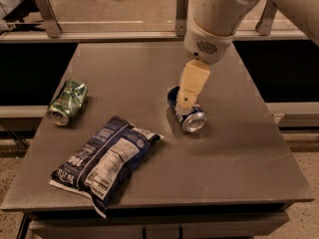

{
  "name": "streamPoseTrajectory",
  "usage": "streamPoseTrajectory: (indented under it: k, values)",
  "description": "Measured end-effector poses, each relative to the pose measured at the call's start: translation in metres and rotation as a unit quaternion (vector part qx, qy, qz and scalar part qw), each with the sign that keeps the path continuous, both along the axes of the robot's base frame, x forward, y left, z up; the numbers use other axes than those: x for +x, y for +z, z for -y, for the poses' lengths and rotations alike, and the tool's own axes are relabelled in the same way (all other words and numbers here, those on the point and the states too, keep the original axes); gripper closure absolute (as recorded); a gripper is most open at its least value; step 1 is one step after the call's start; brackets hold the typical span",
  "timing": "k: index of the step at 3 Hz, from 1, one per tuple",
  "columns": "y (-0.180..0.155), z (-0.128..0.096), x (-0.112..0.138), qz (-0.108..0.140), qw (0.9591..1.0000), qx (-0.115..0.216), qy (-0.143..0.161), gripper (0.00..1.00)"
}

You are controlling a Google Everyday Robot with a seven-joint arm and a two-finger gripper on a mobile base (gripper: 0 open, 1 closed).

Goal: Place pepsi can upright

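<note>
The pepsi can is small and dark blue with silver ends. It lies on its side near the middle of the grey table, one silver end facing the front right. My gripper hangs from the white arm directly over the can, and its cream finger covers the can's upper half. I cannot tell whether it touches the can.
A dented green can lies on its side at the table's left edge. A large dark blue chip bag lies flat at the front left. A metal rail with posts runs behind the table.
</note>
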State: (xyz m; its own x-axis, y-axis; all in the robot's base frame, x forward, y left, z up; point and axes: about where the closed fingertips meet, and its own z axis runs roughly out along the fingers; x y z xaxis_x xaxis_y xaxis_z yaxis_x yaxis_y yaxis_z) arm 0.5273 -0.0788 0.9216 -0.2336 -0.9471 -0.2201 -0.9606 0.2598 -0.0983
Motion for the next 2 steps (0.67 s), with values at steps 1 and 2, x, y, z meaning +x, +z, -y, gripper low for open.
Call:
streamPoseTrajectory:
  k: [1, 2]
  values:
    - [-0.022, -0.012, 0.025, -0.019, 0.9965, -0.049, -0.065, 0.0]
    - [-0.04, -0.013, 0.045, -0.021, 0.9851, -0.083, -0.149, 0.0]
